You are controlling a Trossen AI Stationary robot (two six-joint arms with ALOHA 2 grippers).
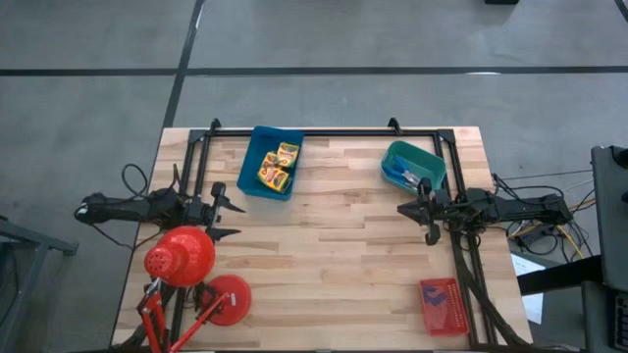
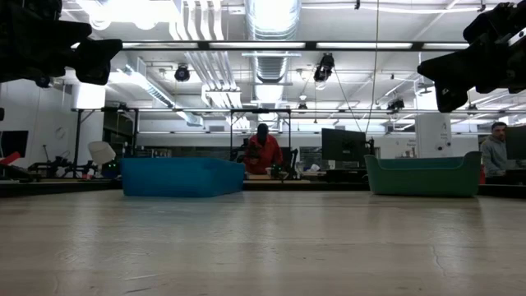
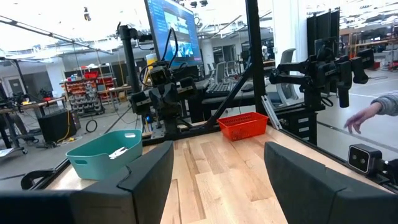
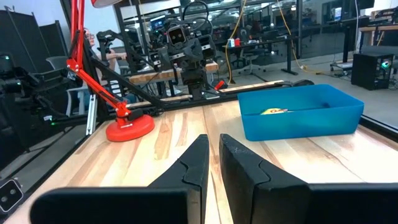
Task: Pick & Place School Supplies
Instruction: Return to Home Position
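Note:
Yellow crayon boxes (image 1: 278, 167) lie in the blue tray (image 1: 257, 176) at the far left; one of them (image 4: 273, 111) peeks over the tray's rim in the right wrist view. Blue-handled scissors (image 1: 401, 176) lie in the teal tray (image 1: 428, 157) at the far right. My left gripper (image 1: 238, 219) hovers open over the table's left side, level, pointing toward the right edge, its fingers (image 3: 149, 177) wide apart with nothing between them. My right gripper (image 1: 400, 209) hovers shut over the right side, pointing toward the left edge, and holds nothing (image 4: 214, 155).
A red desk lamp (image 1: 181, 257) with its round base (image 1: 228, 299) stands at the near left, close under my left arm. A red tray (image 1: 444, 306) sits at the near right. Bare wood lies in the table's middle. A person's hand (image 3: 364, 115) shows beyond the table.

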